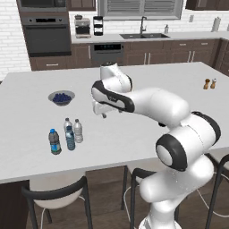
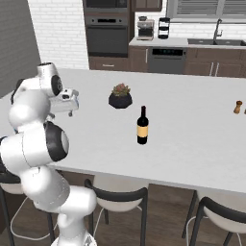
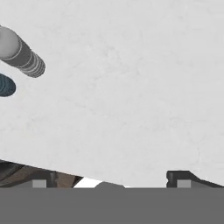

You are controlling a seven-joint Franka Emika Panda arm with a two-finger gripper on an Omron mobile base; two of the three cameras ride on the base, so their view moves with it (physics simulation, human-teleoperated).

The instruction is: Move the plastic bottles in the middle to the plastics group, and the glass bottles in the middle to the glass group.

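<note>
My fingers (image 1: 103, 114) hang spread and empty above the white counter (image 1: 147, 85). Plastics look grouped; the dark glass wine bottle (image 2: 142, 126) stands mid-counter, needing carrying to the glass group (image 1: 209, 83).

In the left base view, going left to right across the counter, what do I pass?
Blue-label bottle → bowl → tinted blue bottle → clear bottle → gripper, open → wooden salt and pepper mills.

Arm bent, end effector (image 1: 103, 112) open, pointing down
</note>
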